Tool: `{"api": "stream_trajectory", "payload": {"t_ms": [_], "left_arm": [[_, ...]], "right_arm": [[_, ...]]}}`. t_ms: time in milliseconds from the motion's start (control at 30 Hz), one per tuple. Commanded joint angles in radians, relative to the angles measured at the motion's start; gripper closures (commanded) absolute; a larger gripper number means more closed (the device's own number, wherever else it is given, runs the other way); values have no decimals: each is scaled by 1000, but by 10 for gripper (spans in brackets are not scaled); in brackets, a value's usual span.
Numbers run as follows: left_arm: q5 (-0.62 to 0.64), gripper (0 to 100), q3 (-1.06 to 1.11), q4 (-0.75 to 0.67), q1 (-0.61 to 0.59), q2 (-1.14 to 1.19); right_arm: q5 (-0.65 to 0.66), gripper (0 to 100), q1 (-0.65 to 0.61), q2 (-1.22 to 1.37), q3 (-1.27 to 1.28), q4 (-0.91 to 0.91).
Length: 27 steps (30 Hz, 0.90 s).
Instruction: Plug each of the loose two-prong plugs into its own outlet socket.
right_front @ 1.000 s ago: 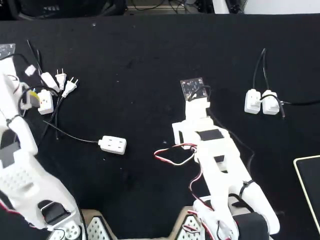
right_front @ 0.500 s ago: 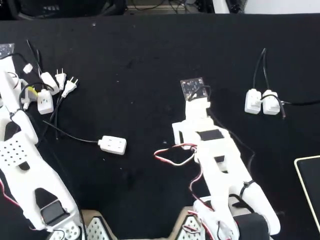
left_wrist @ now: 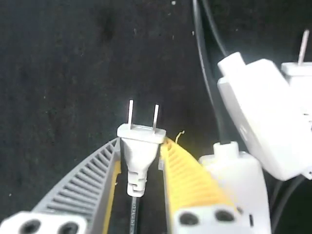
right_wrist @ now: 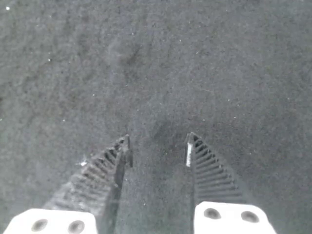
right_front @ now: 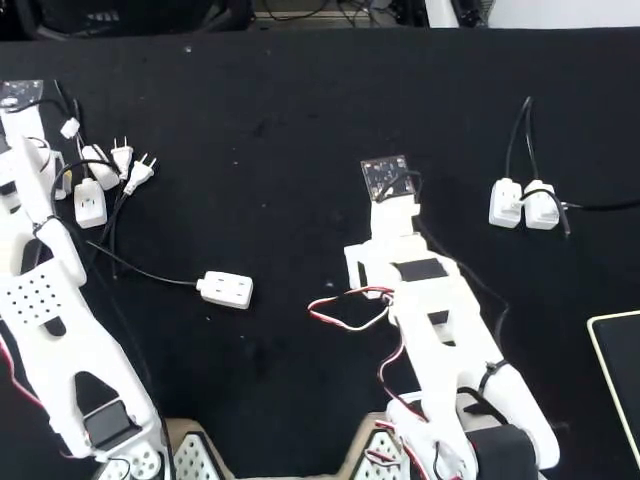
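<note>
At the far left, the left gripper clasps a two-prong plug. Near centre, the right gripper hangs unclenched.

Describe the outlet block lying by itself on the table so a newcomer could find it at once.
On the black table, look between the two white arms, nearer the left arm. A small white outlet block lies there, its thin black cord trailing toward the far-left tangle of plugs. Unlike the tangle's outlet and the right-hand outlet, it sits alone with nothing plugged in.
</note>
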Motion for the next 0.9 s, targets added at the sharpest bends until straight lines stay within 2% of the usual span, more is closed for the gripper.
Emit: {"api": "stream_trajectory", "payload": {"t_ms": [0, 167, 333, 467, 633, 767, 867], "left_arm": [[-3, 971, -71, 117, -10, -15], [11, 970, -231, 328, -5, -31], [129, 970, -389, 543, 19, -28], [193, 970, -401, 555, 28, -52], [249, 971, -236, 557, 27, -193], [256, 971, 45, 555, 48, -431], [253, 971, 271, 552, 107, -623]], "right_arm": [[-8, 826, 11, -33, -61, -18], [-8, 826, 11, -38, -58, -18], [-8, 826, 11, -38, -56, -18], [-8, 826, 11, -38, -56, -18], [-8, 826, 11, -38, -56, -18], [-8, 826, 11, -38, -59, -18], [-8, 826, 12, -38, -59, -18]]}}
